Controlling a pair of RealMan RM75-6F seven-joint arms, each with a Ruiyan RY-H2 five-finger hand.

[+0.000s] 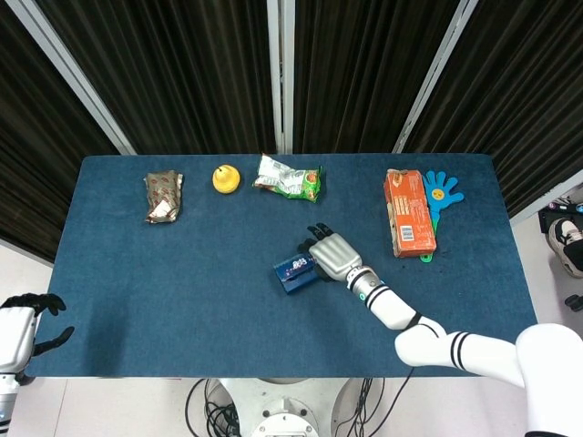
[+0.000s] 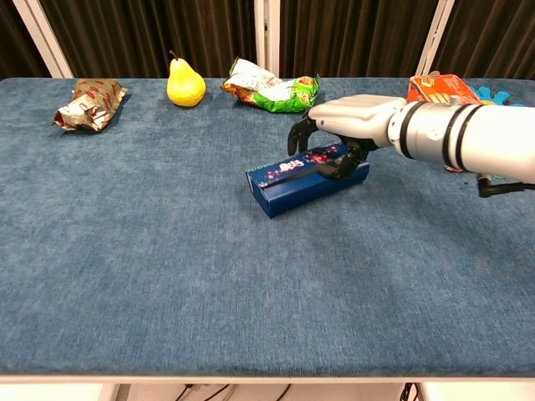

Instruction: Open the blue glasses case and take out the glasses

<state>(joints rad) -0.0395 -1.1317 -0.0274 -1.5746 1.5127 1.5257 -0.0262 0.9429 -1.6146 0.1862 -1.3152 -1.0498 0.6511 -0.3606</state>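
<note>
The blue glasses case [image 1: 291,271] [image 2: 291,185] lies with its lid starting to open near the middle of the blue table, its long side running left to right. My right hand [image 1: 331,256] [image 2: 349,124] is over its right end, fingers curled across the lid and thumb against the near side, lifting the lid. The hand hides that end in the head view. My left hand [image 1: 22,327] hangs off the table's near left corner with fingers apart, holding nothing. The chest view does not show it. No glasses are visible.
Along the far edge lie a brown snack packet [image 1: 164,195] [image 2: 89,103], a yellow pear [image 1: 226,177] [image 2: 185,83] and a green snack bag [image 1: 288,178] [image 2: 272,89]. At the far right are an orange box [image 1: 408,224] [image 2: 443,87] and a blue hand-shaped toy [image 1: 440,193].
</note>
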